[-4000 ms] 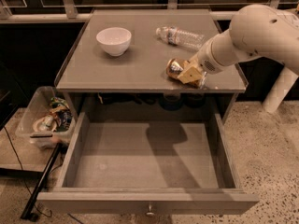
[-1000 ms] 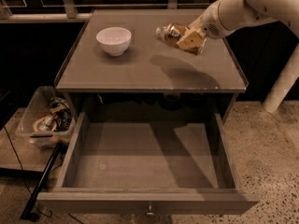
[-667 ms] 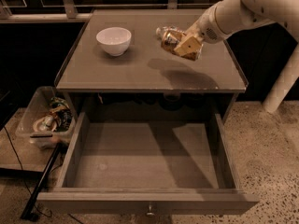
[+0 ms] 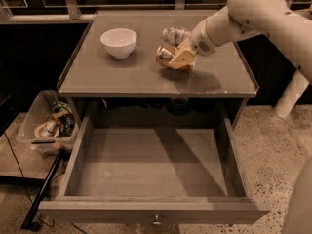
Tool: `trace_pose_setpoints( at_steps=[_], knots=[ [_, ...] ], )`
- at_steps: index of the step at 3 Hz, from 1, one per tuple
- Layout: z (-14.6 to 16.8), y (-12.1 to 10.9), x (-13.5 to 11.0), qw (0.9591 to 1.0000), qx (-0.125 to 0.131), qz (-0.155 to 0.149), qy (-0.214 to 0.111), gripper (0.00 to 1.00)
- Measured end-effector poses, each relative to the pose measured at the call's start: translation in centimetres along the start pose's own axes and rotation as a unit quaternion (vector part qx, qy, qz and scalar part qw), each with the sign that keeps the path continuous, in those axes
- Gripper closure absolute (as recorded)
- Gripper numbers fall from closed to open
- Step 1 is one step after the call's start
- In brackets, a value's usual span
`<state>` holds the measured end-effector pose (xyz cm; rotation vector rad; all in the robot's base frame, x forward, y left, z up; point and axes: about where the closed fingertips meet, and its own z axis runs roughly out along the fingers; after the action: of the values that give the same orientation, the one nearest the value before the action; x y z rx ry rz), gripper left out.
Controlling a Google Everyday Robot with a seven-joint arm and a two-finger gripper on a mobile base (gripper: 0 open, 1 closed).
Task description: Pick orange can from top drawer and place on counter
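Note:
The orange can [image 4: 165, 54] lies on its side in my gripper [image 4: 178, 60], low over the middle of the counter [image 4: 126, 77], right of the white bowl; whether it touches the surface I cannot tell. The gripper's tan fingers [image 4: 181, 59] are shut on the can. My white arm [image 4: 243, 18] reaches in from the upper right. The top drawer [image 4: 151, 165] is pulled fully open below the counter and nothing lies in it; its small knob [image 4: 156, 222] shows on the front panel.
A white bowl [image 4: 119, 42] stands on the counter's back left. A clear plastic bottle [image 4: 175, 34] lies at the back, partly behind my arm. A clear bin of clutter [image 4: 46, 123] sits on the floor at left. A white pole [image 4: 290, 94] stands at right.
My gripper has carried the can from the counter's right side up toward the back, then forward, left and down to the counter's middle. The bowl and drawer have not moved.

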<state>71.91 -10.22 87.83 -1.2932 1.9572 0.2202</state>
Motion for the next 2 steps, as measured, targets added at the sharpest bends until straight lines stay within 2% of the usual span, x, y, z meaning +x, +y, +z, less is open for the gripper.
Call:
trace_pose_setpoints(
  at_steps=[1,2],
  knots=[
    [1.52,-0.18,0.61,1.0,-0.007,0.005,-0.002,1.0],
    [1.56,-0.18,0.62,1.0,-0.007,0.005,-0.001,0.82]
  ],
)
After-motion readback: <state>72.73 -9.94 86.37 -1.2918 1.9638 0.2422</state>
